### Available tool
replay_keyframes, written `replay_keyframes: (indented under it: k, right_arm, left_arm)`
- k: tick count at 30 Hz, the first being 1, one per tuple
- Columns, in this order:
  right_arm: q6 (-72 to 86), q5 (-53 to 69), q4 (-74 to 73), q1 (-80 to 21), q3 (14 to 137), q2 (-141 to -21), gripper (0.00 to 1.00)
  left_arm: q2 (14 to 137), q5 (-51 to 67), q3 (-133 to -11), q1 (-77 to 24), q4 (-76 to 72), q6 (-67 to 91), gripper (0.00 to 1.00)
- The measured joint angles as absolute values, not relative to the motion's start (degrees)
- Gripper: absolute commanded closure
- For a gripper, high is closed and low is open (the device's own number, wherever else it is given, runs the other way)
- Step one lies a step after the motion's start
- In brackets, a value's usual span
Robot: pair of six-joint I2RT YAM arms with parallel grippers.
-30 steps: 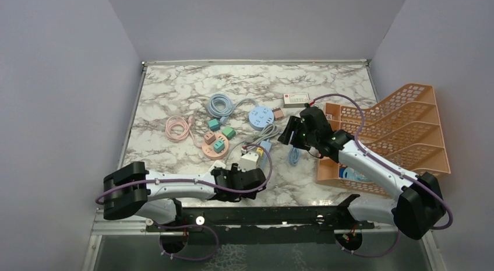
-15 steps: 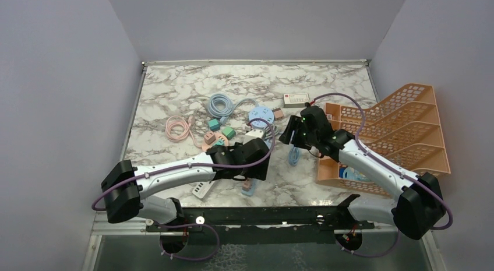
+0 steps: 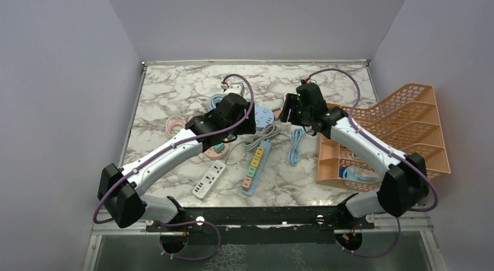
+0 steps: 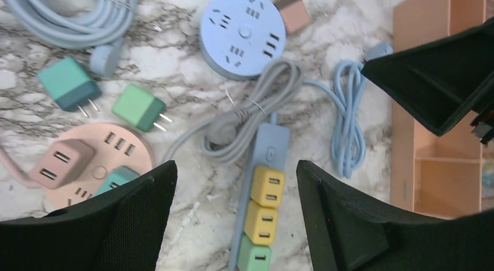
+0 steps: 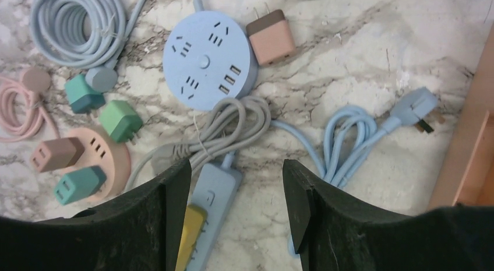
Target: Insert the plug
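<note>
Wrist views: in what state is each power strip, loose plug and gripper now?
Round blue power strip, sockets empty.
Brown plug adapter beside it, unplugged, prongs bare.
Round pink power strip, brown cube adapter and teal cube adapter sit on it.
Green cube adapter, loose, prongs bare.
Light blue cable, looped, plug lying free.
Grey cable, bundled.
Left gripper, open, empty.
Right gripper, open, empty.

Rack [image 3: 408, 125]: peach-orange, perforated, with stepped compartments, lying along the bench's right edge.
Blue item [image 3: 356, 173]: inside the rack's nearest compartment; too small to identify.
Bench [image 3: 175, 84]: white marble pattern, grey-brown veins.
</note>
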State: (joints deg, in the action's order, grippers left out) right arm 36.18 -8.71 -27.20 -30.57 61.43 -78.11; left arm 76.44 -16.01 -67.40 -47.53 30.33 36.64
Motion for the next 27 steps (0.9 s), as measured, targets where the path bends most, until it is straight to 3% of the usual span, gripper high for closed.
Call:
replay_keyframes:
  k: [12,27]
  right_arm:
    - [24.4,-8.27,-28.84,-27.62,74.61,-102.48,0.43]
    - [18.76,-10.5,-29.98,-27.38,84.86,-114.76,0.5]
  left_arm:
    - [77.28,-9.52,-66.98,-35.27,20.21,36.14,0.24]
    - [80.14,-2.59,-66.98,-29.93,12.8,31.73,0.24]
